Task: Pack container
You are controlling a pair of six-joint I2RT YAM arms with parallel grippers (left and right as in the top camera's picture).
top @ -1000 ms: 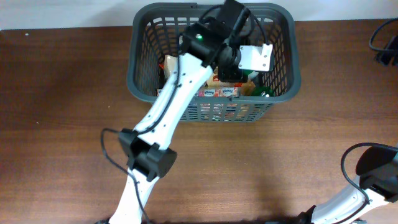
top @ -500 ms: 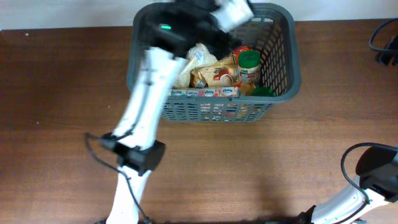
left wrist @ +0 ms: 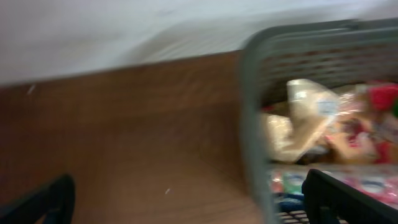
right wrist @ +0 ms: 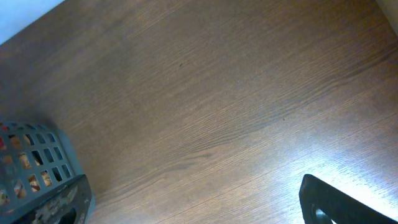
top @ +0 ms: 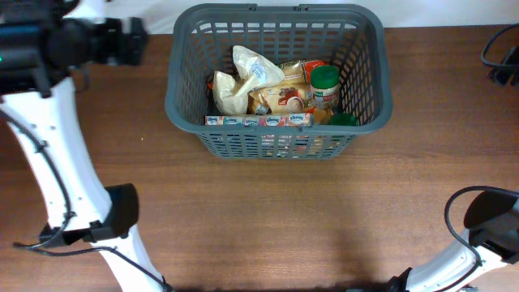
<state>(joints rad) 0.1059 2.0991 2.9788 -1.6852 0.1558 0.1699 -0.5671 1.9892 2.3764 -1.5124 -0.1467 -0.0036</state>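
The dark grey basket [top: 280, 20] stands at the table's back centre. It holds a cream bag [top: 243, 77], snack packs [top: 280, 99], a green-lidded jar [top: 324, 81] and a row of tissue packs [top: 259, 120]. My left gripper [top: 134, 40] is at the far left of the table, apart from the basket. In the blurred left wrist view the gripper [left wrist: 193, 208] is open and empty, with the basket's rim [left wrist: 252, 112] to its right. My right gripper [right wrist: 199, 214] is open and empty over bare wood, and the basket's corner [right wrist: 37, 186] shows at lower left.
The right arm [top: 486, 231] sits at the table's front right corner. The right gripper, with its black cable [top: 503, 49], hangs over the back right. The white wall edge runs along the back of the wooden table [top: 268, 219].
My left arm has swung out of the basket and far to the left. The cream bag and the other groceries now lie uncovered in the basket. The right arm has not moved.
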